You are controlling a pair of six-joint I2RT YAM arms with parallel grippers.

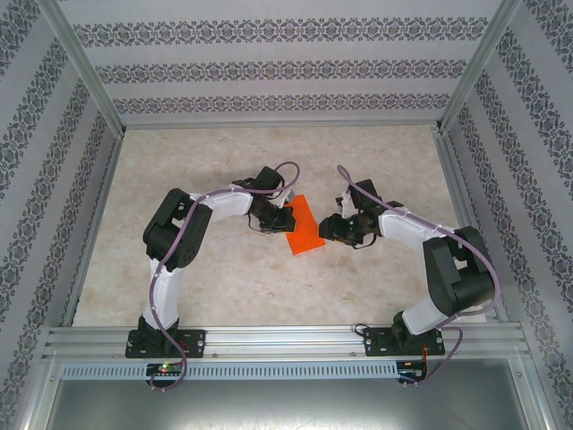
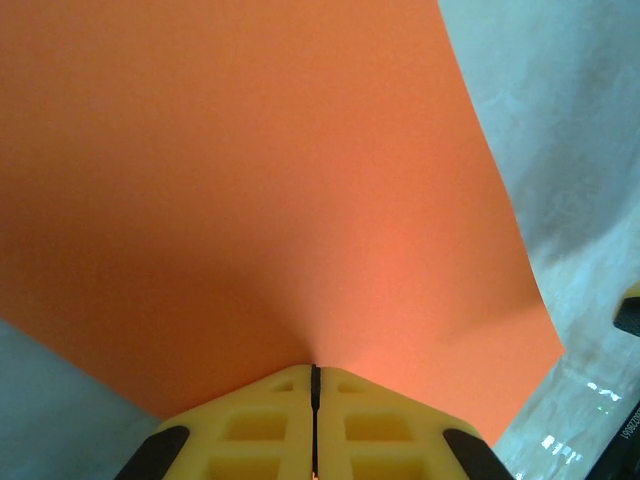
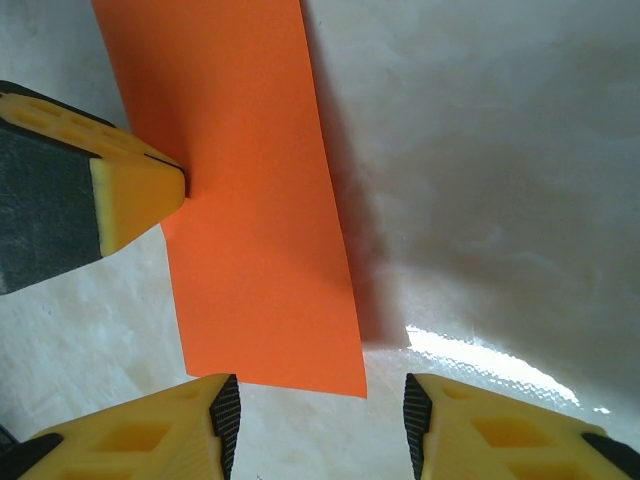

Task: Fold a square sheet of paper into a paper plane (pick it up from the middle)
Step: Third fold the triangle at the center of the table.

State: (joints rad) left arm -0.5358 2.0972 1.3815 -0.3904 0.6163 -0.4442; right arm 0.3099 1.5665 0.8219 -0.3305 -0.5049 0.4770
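Observation:
The square sheet of paper (image 1: 303,231) is bright orange-red and sits mid-table between the two arms. My left gripper (image 1: 285,218) is shut on its left edge. In the left wrist view the yellow jaws (image 2: 315,368) meet with no gap, pinching the paper (image 2: 260,180), which spreads away from them. The paper (image 3: 250,200) hangs a little above the table and casts a shadow to its side. My right gripper (image 3: 320,400) stands open just short of the sheet's near edge, holding nothing. The left gripper's yellow fingertip (image 3: 150,190) touches the sheet's side in the right wrist view.
The beige marbled table (image 1: 224,287) is fenced by aluminium rails (image 1: 286,339) at the near edge and patterned walls on the other sides. Both arm bases stand on the near rail.

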